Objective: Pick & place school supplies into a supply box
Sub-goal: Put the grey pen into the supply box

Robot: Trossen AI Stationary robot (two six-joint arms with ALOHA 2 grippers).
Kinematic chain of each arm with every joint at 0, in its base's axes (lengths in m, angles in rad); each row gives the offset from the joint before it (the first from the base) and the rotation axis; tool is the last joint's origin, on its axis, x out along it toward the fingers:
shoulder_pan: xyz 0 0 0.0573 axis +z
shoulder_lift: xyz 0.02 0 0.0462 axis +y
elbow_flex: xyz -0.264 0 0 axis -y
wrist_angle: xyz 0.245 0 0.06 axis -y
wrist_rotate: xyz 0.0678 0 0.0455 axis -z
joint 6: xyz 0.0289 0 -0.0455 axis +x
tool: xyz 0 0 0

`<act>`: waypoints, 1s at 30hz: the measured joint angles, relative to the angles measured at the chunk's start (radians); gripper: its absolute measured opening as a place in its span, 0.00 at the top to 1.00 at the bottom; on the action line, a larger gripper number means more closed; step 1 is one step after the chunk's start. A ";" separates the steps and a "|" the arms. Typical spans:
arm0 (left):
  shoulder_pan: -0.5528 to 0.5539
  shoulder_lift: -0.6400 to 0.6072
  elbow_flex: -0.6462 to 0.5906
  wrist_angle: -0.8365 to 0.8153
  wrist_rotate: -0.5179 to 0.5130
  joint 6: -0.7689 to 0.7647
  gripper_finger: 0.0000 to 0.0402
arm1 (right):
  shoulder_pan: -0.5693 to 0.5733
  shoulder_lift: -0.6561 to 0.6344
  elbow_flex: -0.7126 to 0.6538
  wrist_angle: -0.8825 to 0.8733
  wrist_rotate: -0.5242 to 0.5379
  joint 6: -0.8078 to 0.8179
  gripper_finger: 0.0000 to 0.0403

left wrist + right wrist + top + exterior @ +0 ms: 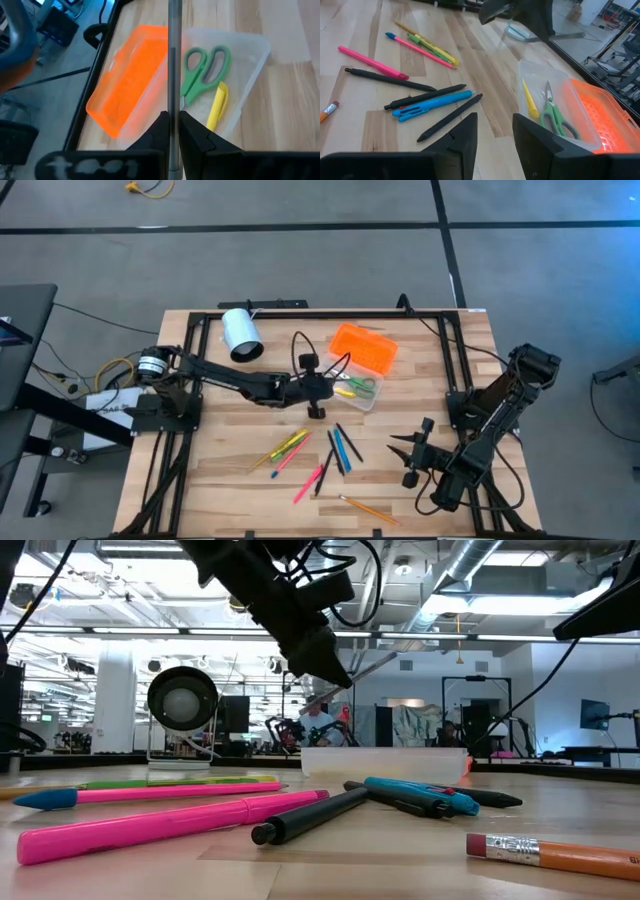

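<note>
Left gripper [318,388] hangs right at the nine o'clock edge of the supply box [372,402], jaws pinched tight on a slim grey pen [174,75] that stands over the clear tray. Inside the tray lie the green-handled scissors [205,69] and a yellow pen [216,105], with the orange lid [364,347] at the box's twelve o'clock. Right gripper [404,456] waits toward four o'clock on the table [230,480], jaws part open and holding nothing, while pink, blue and black pens [335,452] lie scattered at six o'clock of the box
</note>
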 joint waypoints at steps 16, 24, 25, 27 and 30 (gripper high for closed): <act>0.027 0.150 0.034 0.164 0.030 0.097 0.97 | -0.002 0.000 0.000 0.010 -0.005 -0.001 0.71; 0.048 0.163 0.033 0.164 0.045 0.089 0.97 | -0.006 0.000 0.000 0.014 -0.007 -0.018 0.71; 0.048 0.163 0.033 0.164 0.046 0.089 0.97 | -0.006 0.000 0.000 0.013 -0.007 -0.018 0.71; 0.049 0.163 0.033 0.170 0.046 0.088 0.96 | -0.006 0.000 0.000 0.012 -0.007 -0.019 0.71; 0.053 0.163 0.033 0.174 0.050 0.086 0.93 | -0.006 0.000 0.000 0.011 -0.007 -0.019 0.71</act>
